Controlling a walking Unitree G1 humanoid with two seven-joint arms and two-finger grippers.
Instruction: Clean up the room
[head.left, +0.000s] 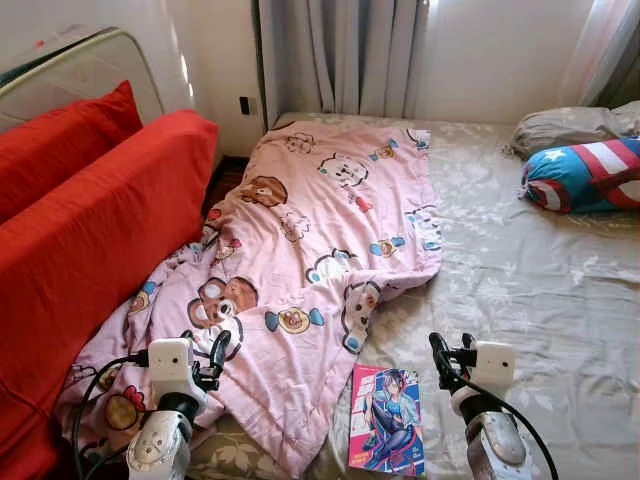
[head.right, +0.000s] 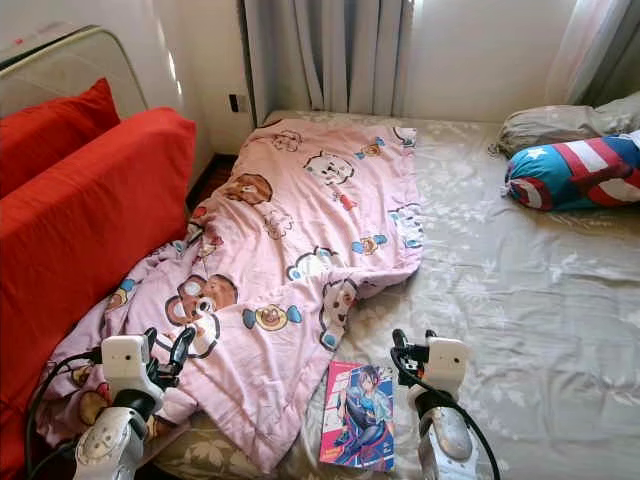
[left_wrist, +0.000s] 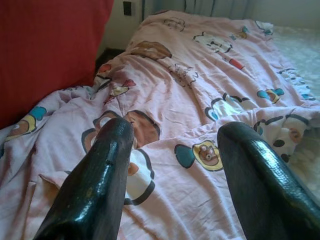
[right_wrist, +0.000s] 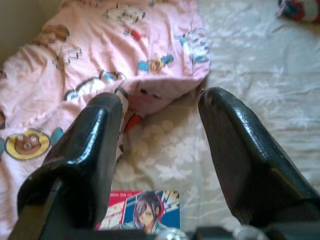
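Head views: pink cartoon-print blanket (head.left: 300, 270) rumpled, spread across bed (head.left: 540, 300), one edge trailing toward red sofa (head.left: 90, 240). Comic book (head.left: 386, 420) flat beside blanket edge.
Left wrist: left gripper (left_wrist: 172, 165) wide, empty, over blanket.
Right wrist: right gripper (right_wrist: 160, 145) wide, empty, just right of book.

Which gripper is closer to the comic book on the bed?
Right. The right gripper hovers open just to the right of the comic book. The left gripper is open over the pink blanket, farther off to the book's left.
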